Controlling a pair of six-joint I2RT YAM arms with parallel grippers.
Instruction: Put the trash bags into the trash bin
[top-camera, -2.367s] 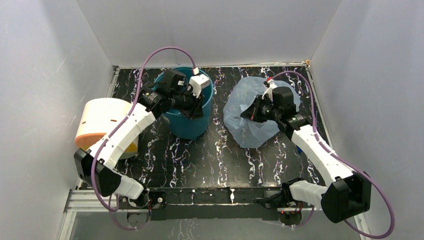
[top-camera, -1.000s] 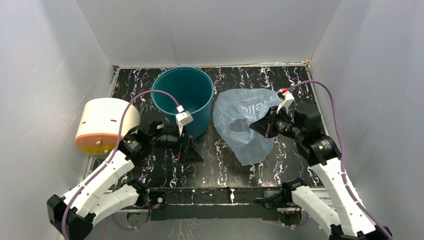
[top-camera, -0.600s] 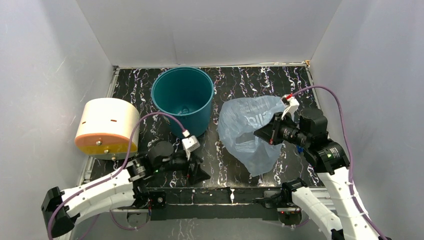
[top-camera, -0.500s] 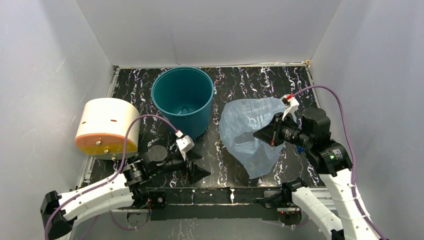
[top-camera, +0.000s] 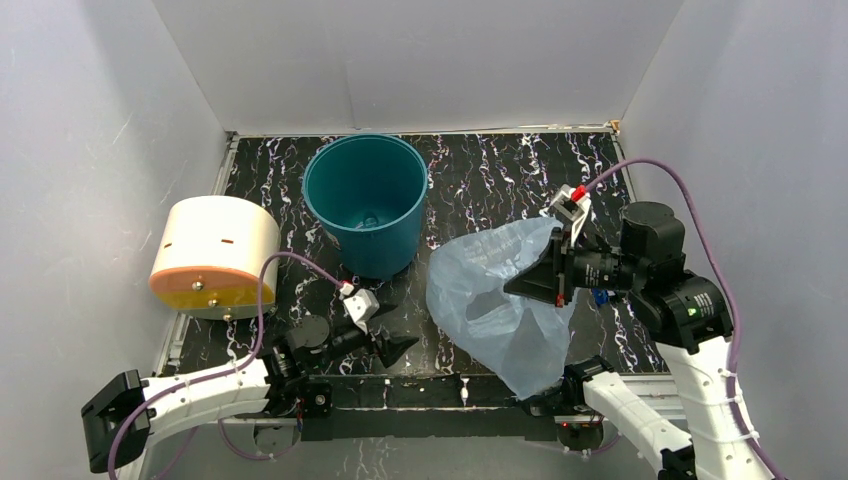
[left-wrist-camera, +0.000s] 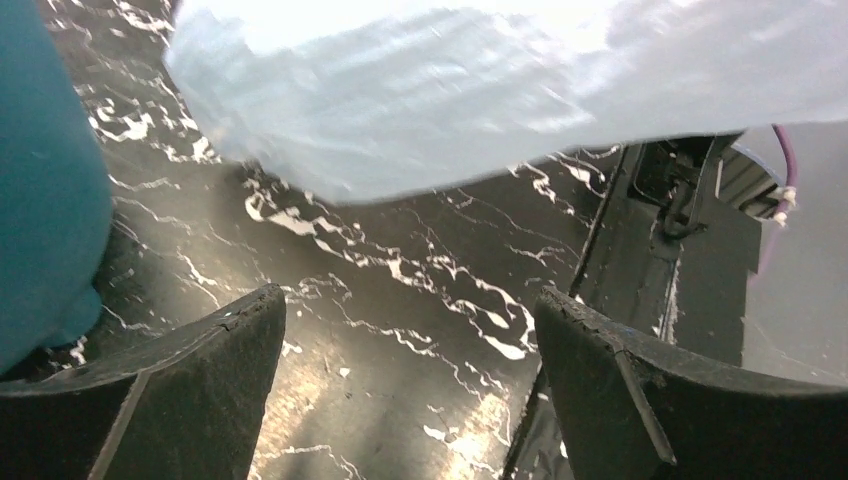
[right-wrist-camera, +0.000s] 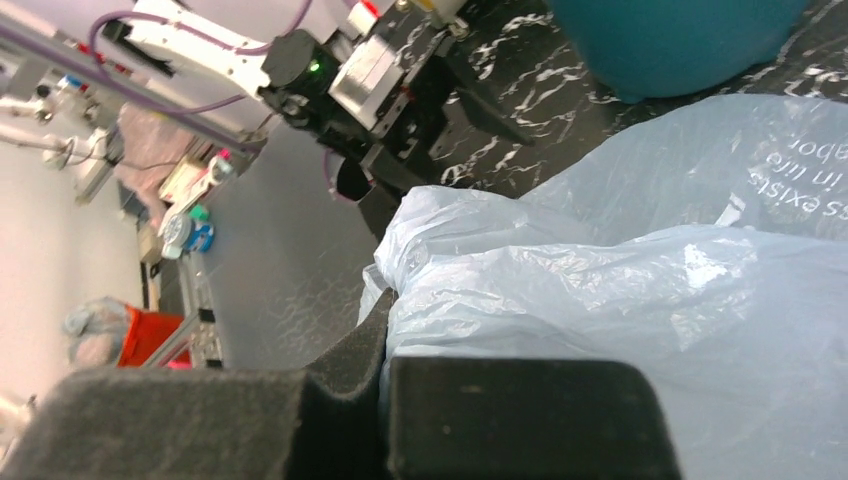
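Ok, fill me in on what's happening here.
The right gripper is shut on the light-blue trash bag, holding it up at the near right. The left gripper is open and empty, low by the front edge, facing the bag. The teal trash bin stands upright farther back; the bag is not in it yet.

The trash bin (top-camera: 369, 200) stood upright at the back of the table (top-camera: 490, 165), its mouth open upward and unobstructed. The cream cylinder (top-camera: 212, 255) blocked the left side, close against the wall (top-camera: 90, 200). The trash bag (top-camera: 490, 300), pinched in the right gripper (top-camera: 512, 287), hung across the right front, and from above its lower tip reached the near rail (top-camera: 430, 388), screening that quarter. Between bag and bin ran a lane of bare marbled top. The left gripper (top-camera: 398, 322) sat low in that lane with its jaws spread wide. The bin's wall was on its left and the bag's edge overhead in front.
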